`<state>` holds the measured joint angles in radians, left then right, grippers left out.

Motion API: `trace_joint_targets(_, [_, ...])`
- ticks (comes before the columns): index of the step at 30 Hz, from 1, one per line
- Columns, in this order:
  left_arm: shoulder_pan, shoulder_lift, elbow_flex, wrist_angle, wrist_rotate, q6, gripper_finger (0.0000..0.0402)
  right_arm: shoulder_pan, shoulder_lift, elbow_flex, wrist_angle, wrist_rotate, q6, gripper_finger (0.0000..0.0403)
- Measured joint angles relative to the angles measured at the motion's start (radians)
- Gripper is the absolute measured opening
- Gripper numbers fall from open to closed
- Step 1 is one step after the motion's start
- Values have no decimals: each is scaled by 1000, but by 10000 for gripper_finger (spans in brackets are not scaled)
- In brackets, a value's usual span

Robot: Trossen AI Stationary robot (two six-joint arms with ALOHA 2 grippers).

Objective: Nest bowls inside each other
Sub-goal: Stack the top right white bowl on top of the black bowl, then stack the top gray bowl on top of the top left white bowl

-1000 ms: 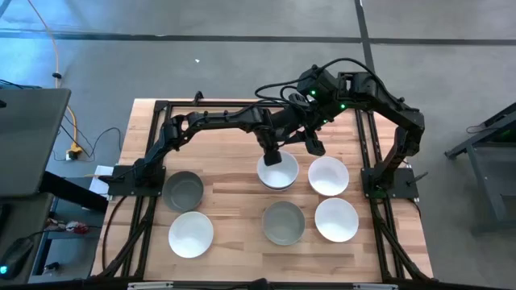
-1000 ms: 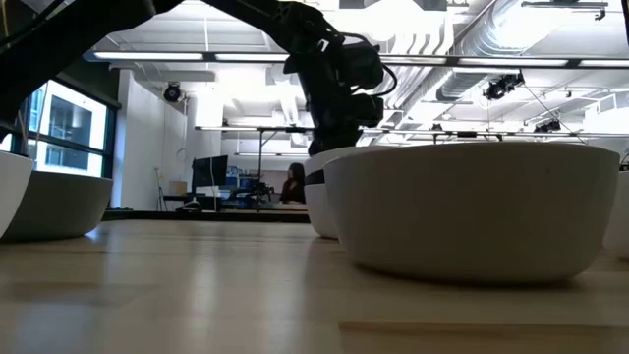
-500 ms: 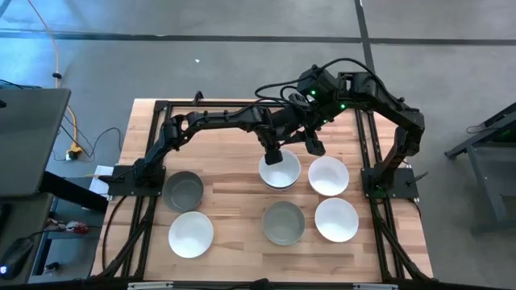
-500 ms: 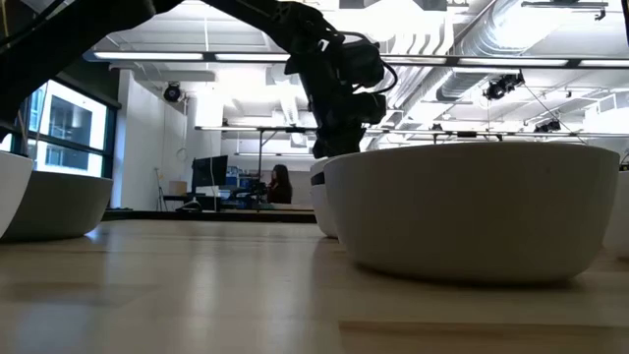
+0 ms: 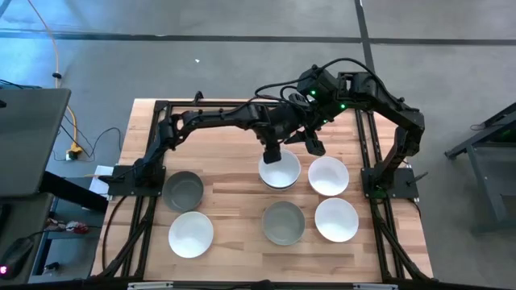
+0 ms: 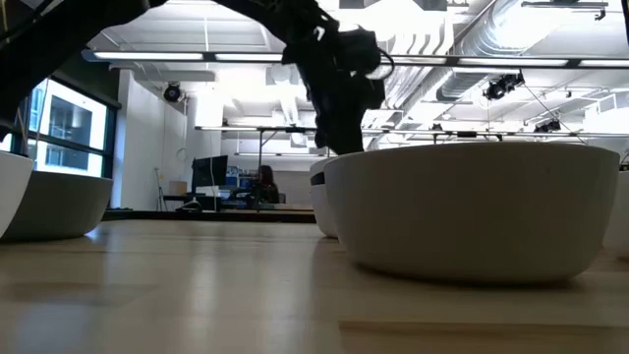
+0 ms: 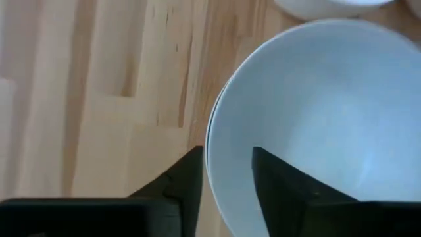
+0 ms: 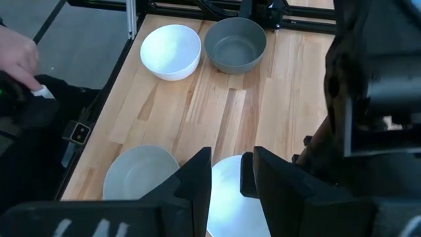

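A nested stack of white bowls [image 5: 279, 171] stands on the wooden table [image 5: 234, 181]; a double rim [image 7: 212, 131] shows in the left wrist view. My left gripper [image 5: 273, 154] hangs open just above the stack's far rim, one finger [image 7: 189, 176] outside the bowl and one [image 7: 276, 181] over its hollow. My right gripper [image 5: 314, 147] waits higher up to the stack's right, open with nothing between its fingers. Single bowls stand around: white [image 5: 328, 176], white [image 5: 336, 219], grey [image 5: 284, 222], white [image 5: 191, 234], grey [image 5: 185, 190].
Black frame rails [image 5: 145, 209] run along the table's left and right sides. A person's hand [image 8: 16, 56] shows beyond the table's near edge in the right wrist view. Bare wood lies between the left bowls and the stack.
My left gripper has opened, let go of the stack's far rim and risen a little. The top white bowl has sunk level into the stack. The right arm has kept still.
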<state>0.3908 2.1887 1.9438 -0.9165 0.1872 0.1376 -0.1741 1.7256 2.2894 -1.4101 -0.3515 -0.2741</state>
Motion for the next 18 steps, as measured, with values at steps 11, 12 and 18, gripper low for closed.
trace_joint_targets(11, [26, -200, 0, -393, -89, 44, 156, -1, 0, 0, -55, 5, 3, 105])
trace_joint_targets(12, [27, -213, 0, -436, -111, 33, 155, -1, 0, 0, -60, 8, 3, 105])
trace_joint_targets(18, [-12, -235, -3, -645, -112, 14, 152, -3, 0, 0, -91, 10, 3, 105])
